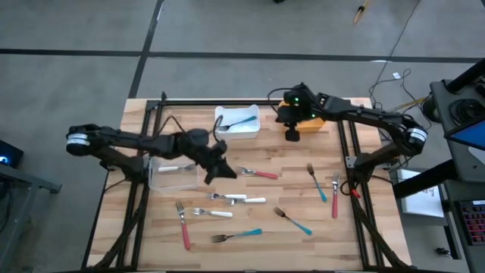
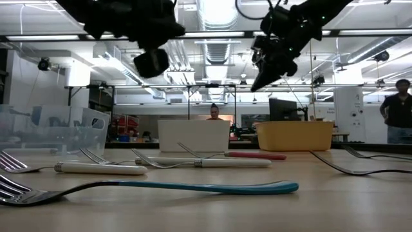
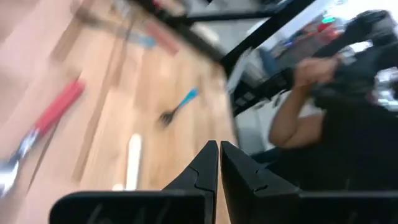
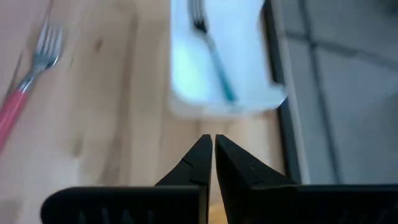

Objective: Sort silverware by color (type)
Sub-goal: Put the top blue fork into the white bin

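Left tool (image 1: 221, 171): clenched on nothing, held above the worktop (image 1: 151, 227) beside the clear bin (image 1: 173, 173).
Right tool (image 1: 292, 135): clenched, empty, raised beside the orange bin (image 1: 312, 125).
Silverware: one teal fork (image 1: 241, 121) is laid in the white bin (image 1: 237, 120); a red fork (image 1: 183, 225) and a white-handled fork (image 1: 212, 213) are scattered on the worktop among the rest.

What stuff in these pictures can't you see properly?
- Clear bin, high view: the left arm covers part of it, so its contents are unclear.
- Orange bin, high view: the right arm covers it, and in the low view its wall hides the inside.
- Left wrist view: motion blur smears the red-handled piece, so fork or spoon is unclear.
- Low view: the left edge cuts off a fork.
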Controlling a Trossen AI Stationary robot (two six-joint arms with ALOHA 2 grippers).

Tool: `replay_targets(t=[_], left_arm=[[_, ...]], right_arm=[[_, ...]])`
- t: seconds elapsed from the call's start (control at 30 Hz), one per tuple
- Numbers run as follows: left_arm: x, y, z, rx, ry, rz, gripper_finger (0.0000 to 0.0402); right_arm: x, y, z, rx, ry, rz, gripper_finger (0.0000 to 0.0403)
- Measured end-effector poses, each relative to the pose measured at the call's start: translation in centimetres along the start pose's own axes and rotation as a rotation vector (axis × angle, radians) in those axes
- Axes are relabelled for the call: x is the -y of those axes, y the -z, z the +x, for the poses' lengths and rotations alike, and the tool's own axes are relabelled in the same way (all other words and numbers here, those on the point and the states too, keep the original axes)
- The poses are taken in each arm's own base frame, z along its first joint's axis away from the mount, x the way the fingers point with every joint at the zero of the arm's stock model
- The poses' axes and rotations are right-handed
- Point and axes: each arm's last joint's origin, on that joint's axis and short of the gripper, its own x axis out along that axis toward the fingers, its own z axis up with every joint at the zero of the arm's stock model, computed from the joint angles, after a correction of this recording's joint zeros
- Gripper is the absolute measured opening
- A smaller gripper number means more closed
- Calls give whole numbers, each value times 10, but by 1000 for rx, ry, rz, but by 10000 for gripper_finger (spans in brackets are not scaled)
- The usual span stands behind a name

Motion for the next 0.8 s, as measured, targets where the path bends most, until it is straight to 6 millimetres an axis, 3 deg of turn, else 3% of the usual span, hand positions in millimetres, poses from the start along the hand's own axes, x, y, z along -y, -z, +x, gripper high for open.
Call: replay_targets(t=[0.17,0.43,0.8], left_arm=[[1,19,5,-82,-142,-125,0],[0,41,4,-234,-255,-311,0],[6,55,6,-312,-298,-345,0]], right_arm=[[2,-5,-4,115,72,-28,13],[3,-4,2,108,61,53,13],[1,6,21,54,24,109,13]])
